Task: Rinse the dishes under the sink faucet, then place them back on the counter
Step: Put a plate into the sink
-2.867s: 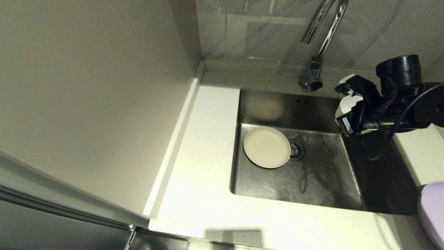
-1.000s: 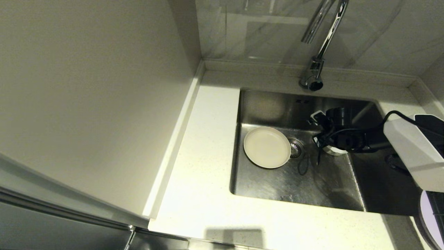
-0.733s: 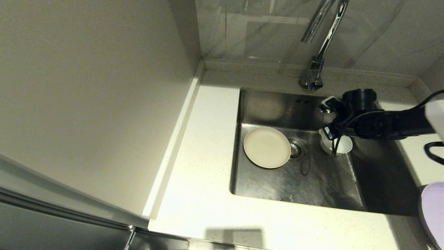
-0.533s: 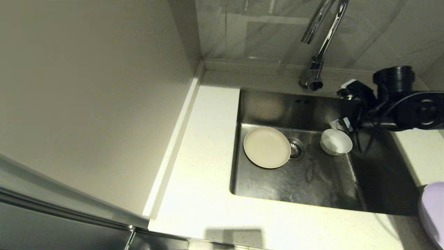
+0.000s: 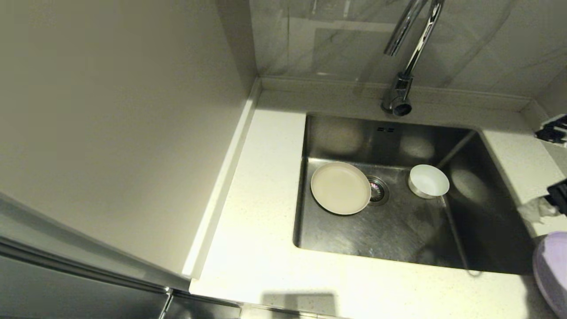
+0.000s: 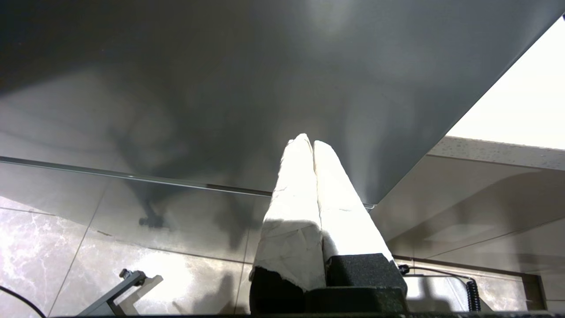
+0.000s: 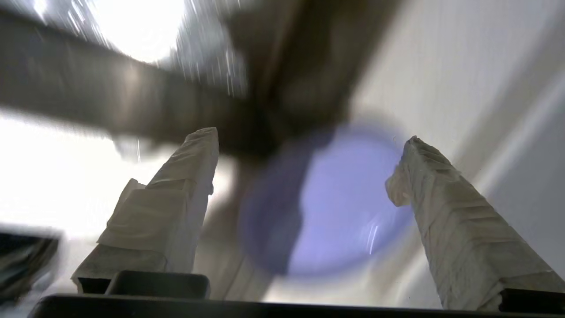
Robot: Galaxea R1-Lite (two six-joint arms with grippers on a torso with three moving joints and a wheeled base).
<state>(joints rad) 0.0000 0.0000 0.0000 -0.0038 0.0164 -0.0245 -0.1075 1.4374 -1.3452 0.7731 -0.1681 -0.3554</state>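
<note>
In the sink (image 5: 398, 230) the cream plate (image 5: 340, 188) lies at the left beside the drain (image 5: 377, 190), and the white bowl (image 5: 428, 180) sits right of it; the steel floor nearer the robot is bare. The faucet (image 5: 405, 57) arches over the back edge. The desk (image 5: 261, 212) left of the sink carries nothing.

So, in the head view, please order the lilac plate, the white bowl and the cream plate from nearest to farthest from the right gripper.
From the right gripper, at the right edge:
1. Lilac plate, on the counter, right corner.
2. White bowl, in the sink, right of the drain.
3. Cream plate, left of the drain.
</note>
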